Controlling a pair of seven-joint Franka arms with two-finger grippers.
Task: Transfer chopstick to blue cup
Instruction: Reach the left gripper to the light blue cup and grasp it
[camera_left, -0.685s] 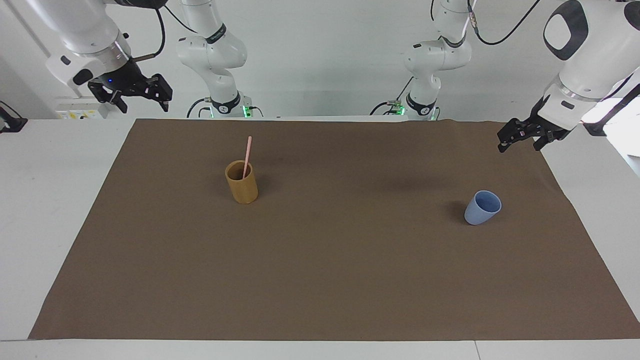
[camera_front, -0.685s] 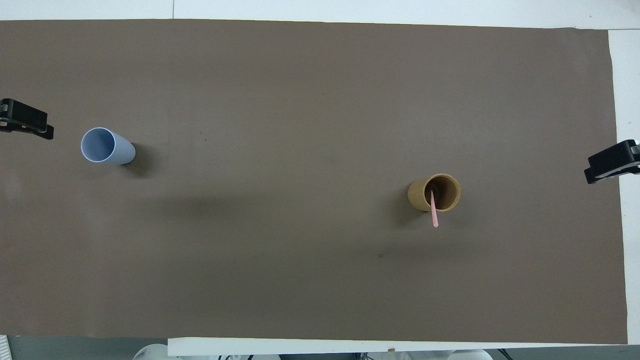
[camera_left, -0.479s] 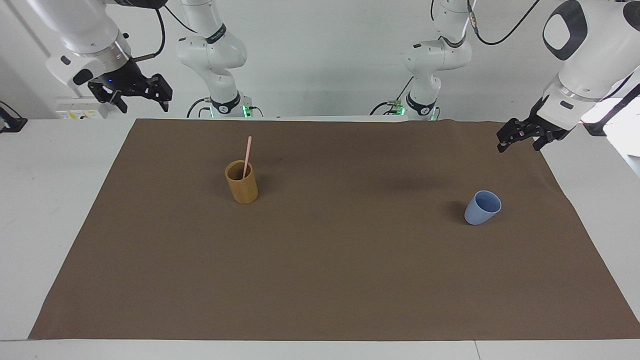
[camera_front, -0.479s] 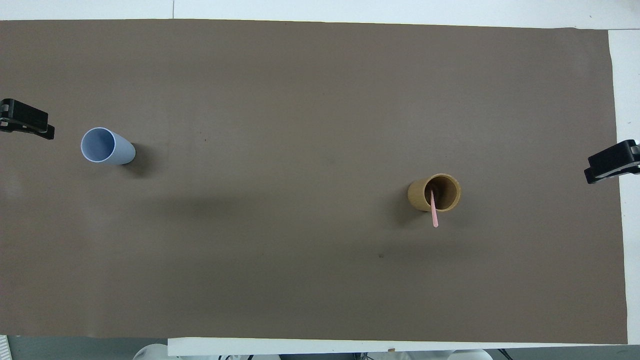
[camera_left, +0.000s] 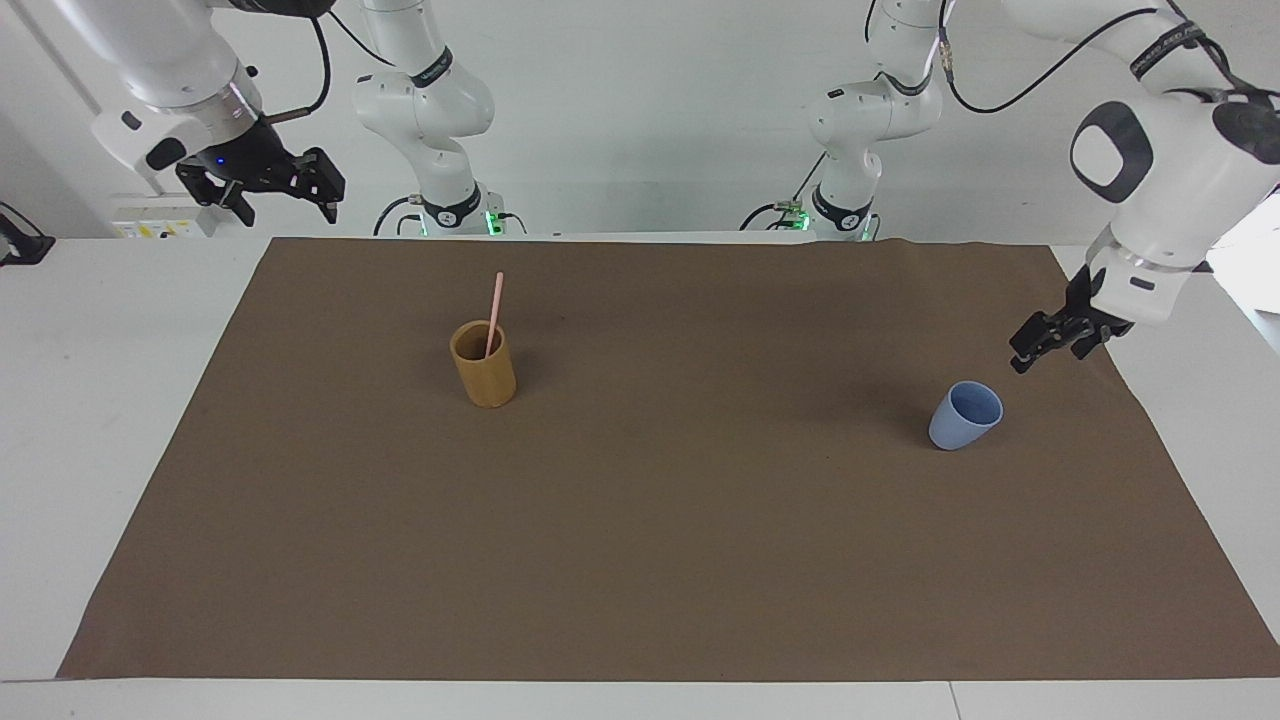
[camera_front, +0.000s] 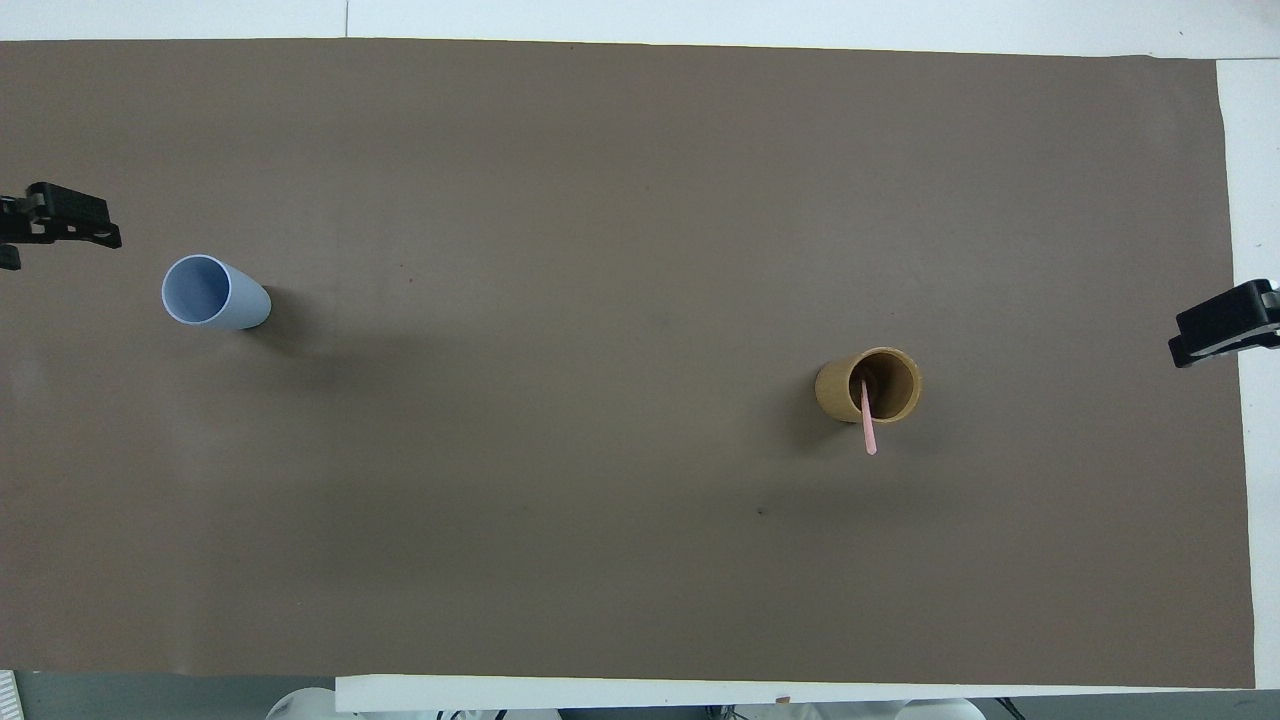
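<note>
A thin pale pink chopstick (camera_left: 494, 312) stands leaning in a tan cylinder cup (camera_left: 484, 372) at the right arm's end of the table; in the overhead view the chopstick (camera_front: 868, 425) pokes out over the tan cup's (camera_front: 840, 392) rim. The blue cup (camera_left: 964, 417) stands upright and empty at the left arm's end, as the overhead view (camera_front: 214, 293) also shows. My left gripper (camera_left: 1046, 357) is open and empty, well above the table near the blue cup; it also shows in the overhead view (camera_front: 55, 245). My right gripper (camera_left: 282, 207) is open and empty, waiting high over the middle of the table's side edge, and also shows in the overhead view (camera_front: 1222, 324).
A brown cloth (camera_left: 700, 520) covers most of the white table (camera_left: 110, 330). The two cups stand far apart on it, with bare cloth between them.
My left gripper has come down and moved closer to the blue cup. The right arm, both cups and the chopstick have not moved.
</note>
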